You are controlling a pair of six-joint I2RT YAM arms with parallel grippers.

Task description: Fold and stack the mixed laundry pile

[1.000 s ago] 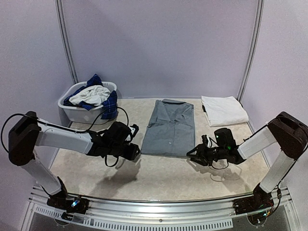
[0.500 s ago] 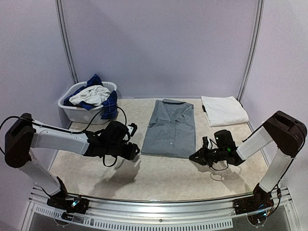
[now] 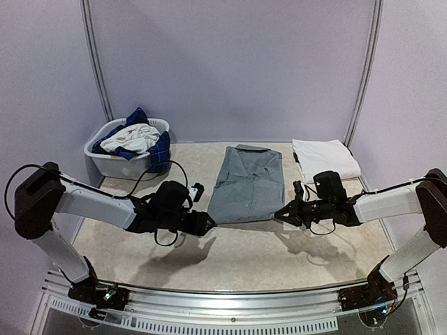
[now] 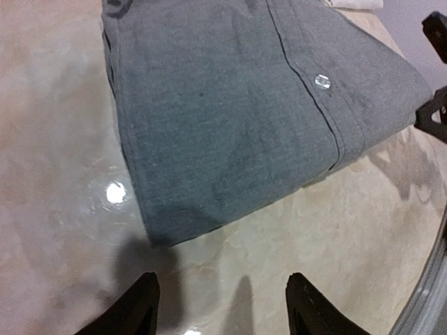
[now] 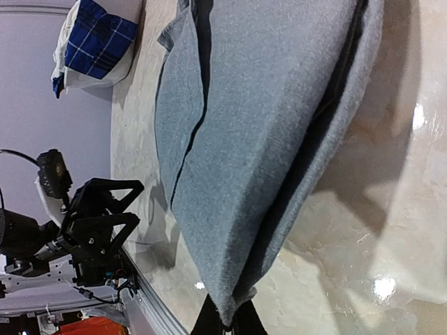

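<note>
Beige stone-look table (image 3: pixel 230 262), lilac walls behind. The grey shirt (image 3: pixel 246 185) lies mid-table, folded lengthwise with the button placket showing. We've got the right gripper (image 5: pixel 225 322) pinched tight on its near right corner, which looks lifted a touch off the surface. The left gripper (image 4: pixel 222 307) hangs just short of the near left corner, fingers spread, nothing between them.

Our worry: if the right lifts alone, the hem goes diagonal and the fold skews. The left could also close on just the top layer, or scrape the table and miss.

The folded white piece (image 3: pixel 325 159) sits far right. The basket (image 3: pixel 105 164) with plaid and white stuff (image 3: pixel 136 138) is far left.
</note>
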